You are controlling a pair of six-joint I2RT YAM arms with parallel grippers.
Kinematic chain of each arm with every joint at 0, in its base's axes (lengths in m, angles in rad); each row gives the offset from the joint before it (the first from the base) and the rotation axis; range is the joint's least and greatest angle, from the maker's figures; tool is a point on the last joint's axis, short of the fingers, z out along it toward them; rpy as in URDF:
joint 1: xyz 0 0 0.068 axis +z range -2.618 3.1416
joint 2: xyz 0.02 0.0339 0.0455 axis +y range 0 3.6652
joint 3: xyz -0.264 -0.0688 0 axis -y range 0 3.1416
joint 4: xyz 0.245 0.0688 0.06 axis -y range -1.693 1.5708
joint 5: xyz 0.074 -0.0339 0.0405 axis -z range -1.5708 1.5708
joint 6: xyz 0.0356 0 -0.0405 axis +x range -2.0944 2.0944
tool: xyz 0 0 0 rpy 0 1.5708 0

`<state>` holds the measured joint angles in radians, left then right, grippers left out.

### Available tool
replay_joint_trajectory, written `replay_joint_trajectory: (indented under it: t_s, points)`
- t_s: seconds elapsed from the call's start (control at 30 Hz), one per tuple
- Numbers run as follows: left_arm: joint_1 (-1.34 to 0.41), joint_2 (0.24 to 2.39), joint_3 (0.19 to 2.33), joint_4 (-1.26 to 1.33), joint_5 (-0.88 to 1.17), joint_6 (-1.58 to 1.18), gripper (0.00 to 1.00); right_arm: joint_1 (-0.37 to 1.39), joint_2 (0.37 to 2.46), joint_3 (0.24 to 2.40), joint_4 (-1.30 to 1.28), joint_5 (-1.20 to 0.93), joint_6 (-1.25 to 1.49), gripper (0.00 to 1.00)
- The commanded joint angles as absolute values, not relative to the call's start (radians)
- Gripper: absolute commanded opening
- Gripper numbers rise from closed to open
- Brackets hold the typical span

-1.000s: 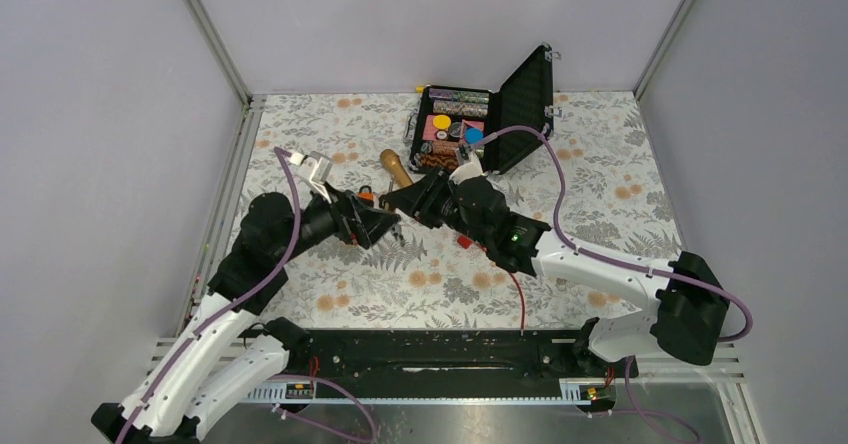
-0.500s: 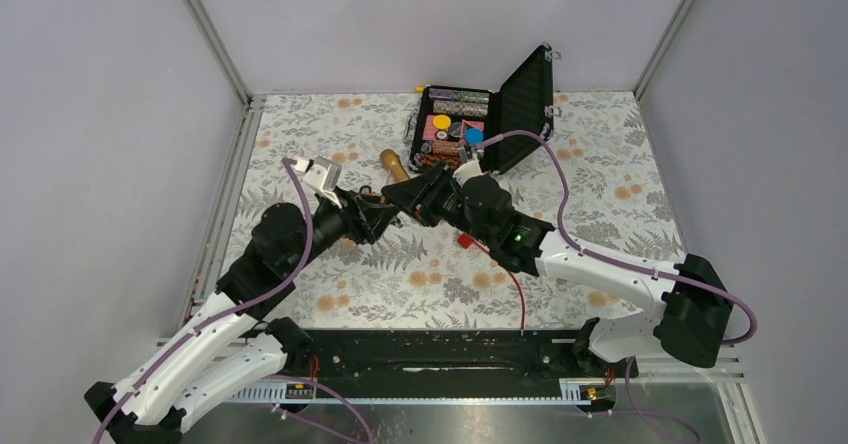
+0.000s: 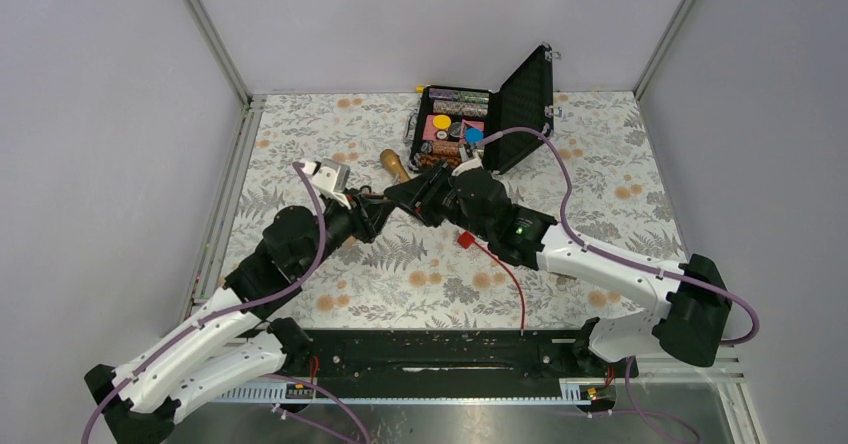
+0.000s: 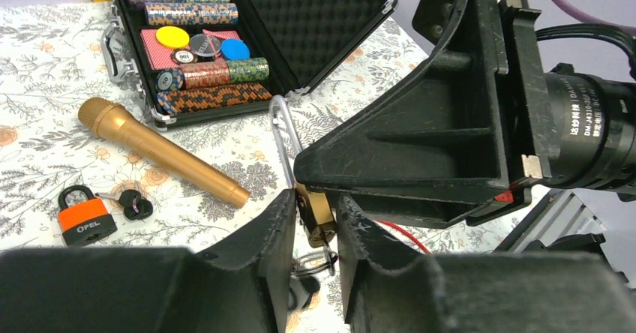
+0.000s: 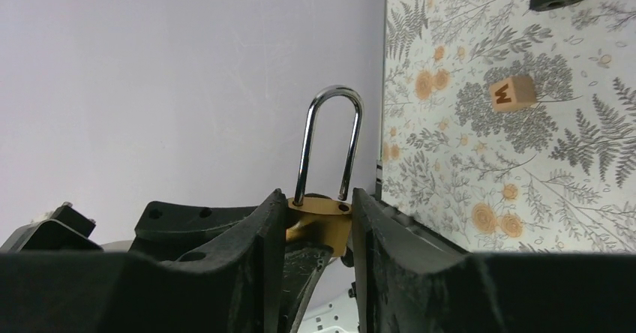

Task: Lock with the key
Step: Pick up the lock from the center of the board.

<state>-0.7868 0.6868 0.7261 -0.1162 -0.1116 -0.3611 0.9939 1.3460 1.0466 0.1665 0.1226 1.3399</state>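
Gripping brass padlock [image 5: 321, 220] by its body in right pincer [image 5: 319, 196], shackle upright, held above the table [image 4: 45, 160]. Meeting it head-on with left pincer [image 4: 313, 202], narrowed about the lock's lower end, just above the key ring [image 4: 309, 262]; cannot tell whether actually gripping.

I read the brass padlock [image 5: 319, 217] as yellow-gold with a silver shackle [image 5: 304, 153]. The tablecloth [image 3: 420, 274] is white, patterned with grey ferns and orange flowers. At 12 o'clock sits a black case [image 3: 525, 84] of multicoloured chips [image 4: 225, 72]. The microphone [image 4: 161, 151] is gold, and at its 8 o'clock is an orange padlock [image 4: 88, 220].
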Motion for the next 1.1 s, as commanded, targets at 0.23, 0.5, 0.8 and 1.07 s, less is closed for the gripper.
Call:
replay_joint_trajectory:
  t_s: [0.23, 0.5, 0.8, 1.07]
  points:
    - [-0.801, 0.687, 0.778, -0.131, -0.229, -0.294, 0.0, 0.997, 1.319, 1.132, 0.126, 0.153, 1.234, 0.64]
    - [-0.801, 0.654, 0.853, -0.217, -0.034, -0.238, 0.0, 0.938, 1.124, 0.926, 0.252, 0.04, 0.893, 0.94]
    - [-0.801, 0.668, 0.989, -0.33, 0.381, -0.161, 0.0, 0.89, 0.873, 0.986, -0.04, -0.325, 0.433, 0.84]
    - [-0.801, 0.695, 1.049, -0.308, 0.642, -0.185, 0.0, 0.89, 0.769, 1.016, -0.13, -0.519, 0.287, 0.69]
